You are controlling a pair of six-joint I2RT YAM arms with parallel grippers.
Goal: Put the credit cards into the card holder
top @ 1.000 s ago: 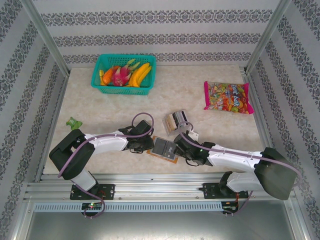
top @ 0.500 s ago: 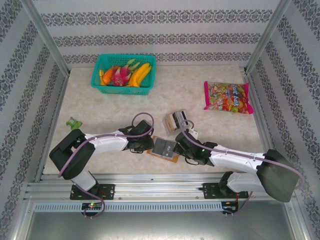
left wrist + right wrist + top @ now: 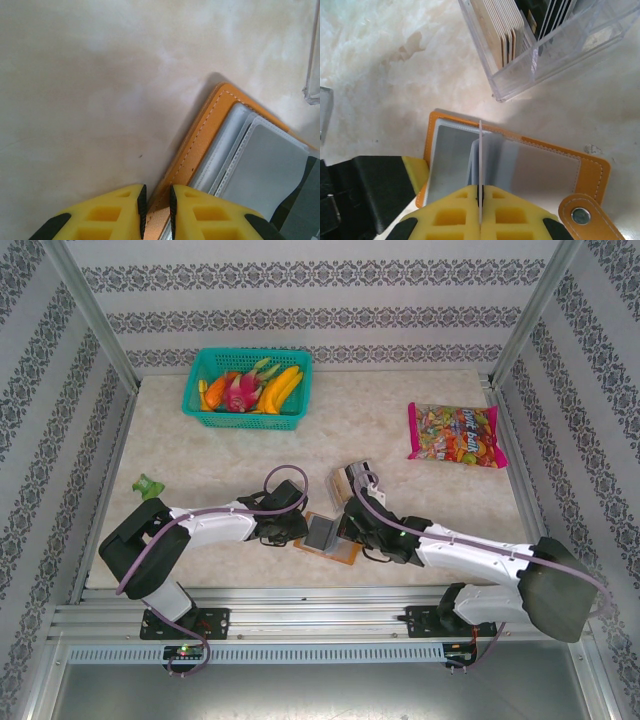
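Observation:
The card holder (image 3: 345, 553), an orange-brown wallet, lies open near the table's front edge with its grey inner sleeves (image 3: 265, 160) showing. My left gripper (image 3: 156, 210) is part open around the wallet's left orange edge (image 3: 200, 145). My right gripper (image 3: 481, 200) is shut on one thin pale credit card (image 3: 480, 150), held edge-on and upright above the sleeves at the wallet's fold (image 3: 470, 165). Several more credit cards (image 3: 505, 25) stand in a clear plastic box (image 3: 540, 55) just beyond the wallet. In the top view both grippers, left (image 3: 292, 530) and right (image 3: 350, 530), meet over the wallet.
The wallet's snap strap (image 3: 580, 216) sticks out at its right end. A teal basket of fruit (image 3: 247, 388) stands at the back left, a candy bag (image 3: 455, 434) at the back right, and a small green object (image 3: 150, 485) at the left edge.
My right gripper has moved left, from beside the wallet to over its middle, carrying the card. The left gripper and the wallet have stayed put.

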